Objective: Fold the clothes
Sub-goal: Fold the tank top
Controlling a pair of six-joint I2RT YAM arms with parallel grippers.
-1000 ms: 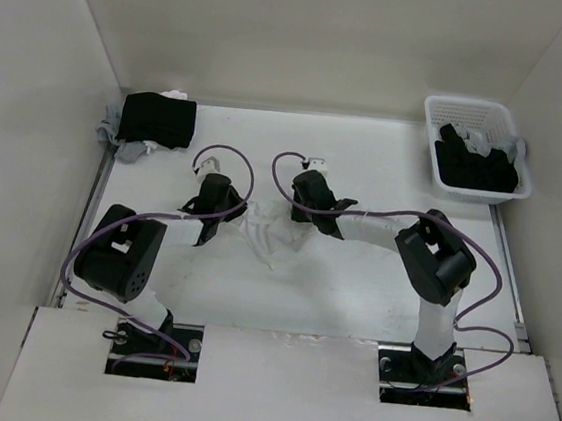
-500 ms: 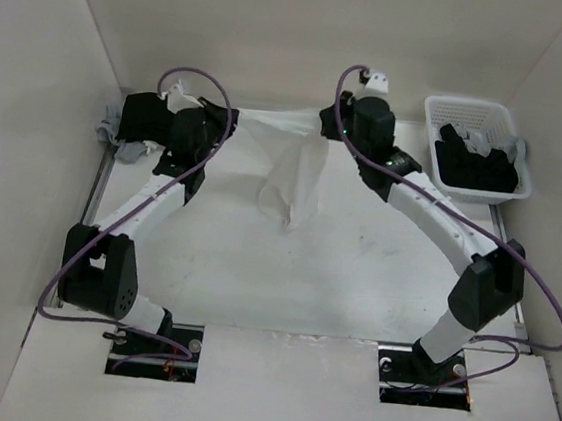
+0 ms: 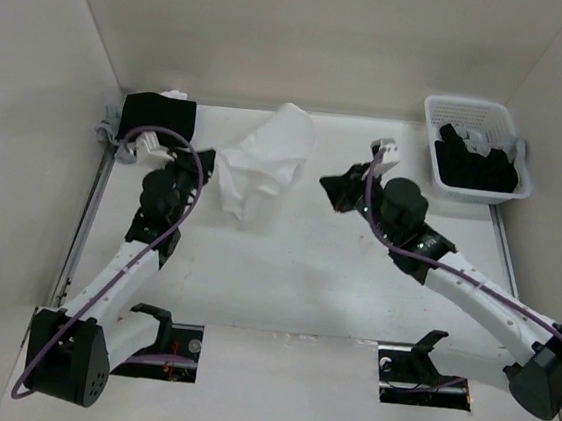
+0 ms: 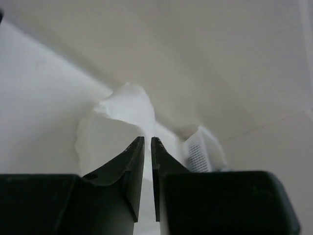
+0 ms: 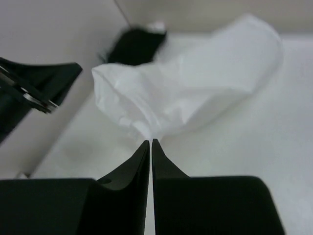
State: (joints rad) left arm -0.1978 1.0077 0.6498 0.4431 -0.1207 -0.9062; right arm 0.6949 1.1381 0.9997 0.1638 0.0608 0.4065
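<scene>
Table: I see a white table [image 3: 354, 279] boxed in by pale walls, with both arm bases at its near edge.
Arms: my left arm [image 3: 119, 269] reaches up the left side; my right arm [image 3: 474, 286] runs in from the near right corner toward the middle.
Clothes: the clothes [image 3: 263, 160] are one thin white garment, bunched and puffed up at the far middle of the table. From above they lie between the two wrists, nearer the left one.
Basket: a white basket [image 3: 476, 194] stands in the far right corner with dark garments heaped in it, well apart from the clothes.
Black stack: a folded black stack [image 3: 157, 119] sits in the far left corner, with grey and white pieces showing at its edges.
Left gripper: on its own camera the left gripper [image 4: 147, 141] has its fingers parted by a narrow slit, with nothing in it. The clothes sit beyond the tips, straight ahead.
Right gripper: the right gripper [image 5: 150, 142] has its tips all but meeting and nothing between them. It points at the clothes, which fill its view ahead. From above I see bare table between the tips and the cloth.
</scene>
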